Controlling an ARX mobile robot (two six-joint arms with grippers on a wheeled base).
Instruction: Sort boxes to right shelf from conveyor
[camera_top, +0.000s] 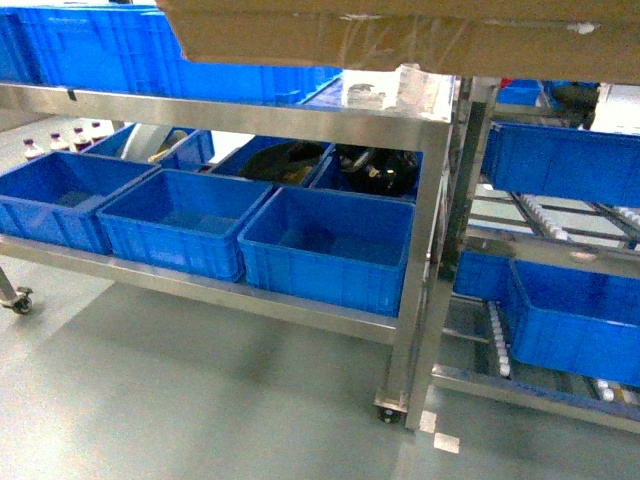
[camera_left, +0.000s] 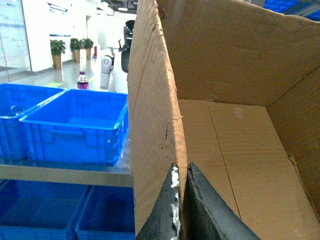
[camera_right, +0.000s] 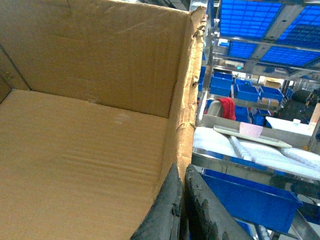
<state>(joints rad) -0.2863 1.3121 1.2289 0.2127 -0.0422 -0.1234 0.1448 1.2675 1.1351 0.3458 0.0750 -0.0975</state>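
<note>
1. The left gripper (camera_left: 181, 200) is pinching the box's left wall, jaws narrow, one finger outside and one inside the cardboard box (camera_left: 240, 100).
2. The right gripper (camera_right: 182, 205) is doing the same on the opposite wall, jaws nearly closed on the torn edge of the same box (camera_right: 90, 150).
3. The box is hanging between the two grippers, open side up, inside looking empty in both wrist views.
4. In the head view only the box's underside (camera_top: 400, 35) is showing, taped seam visible, cutting across the top of the frame above the steel table (camera_top: 420, 250) stacked with blue crates (camera_top: 325, 245).
5. The right shelf (camera_top: 560, 230) is standing just right of the table, roller rails showing, crates already sitting on some of its levels.
6. The conveyor is not appearing in any view.
7. Risk, judged: both grips are biting thin, worn cardboard; the wall is already cracking near the left fingers (camera_left: 167, 200), so it could be tearing or slipping if the arms are pulling apart or moving unevenly.
8. Risk, judged: the box is blocking the top of the head view, so it could be clipping the table's post or the shelf's posts on the way over.
9. Risk, judged: the shelf levels in view are looking partly occupied, so fitting the box into a free slot is uncertain.
</note>
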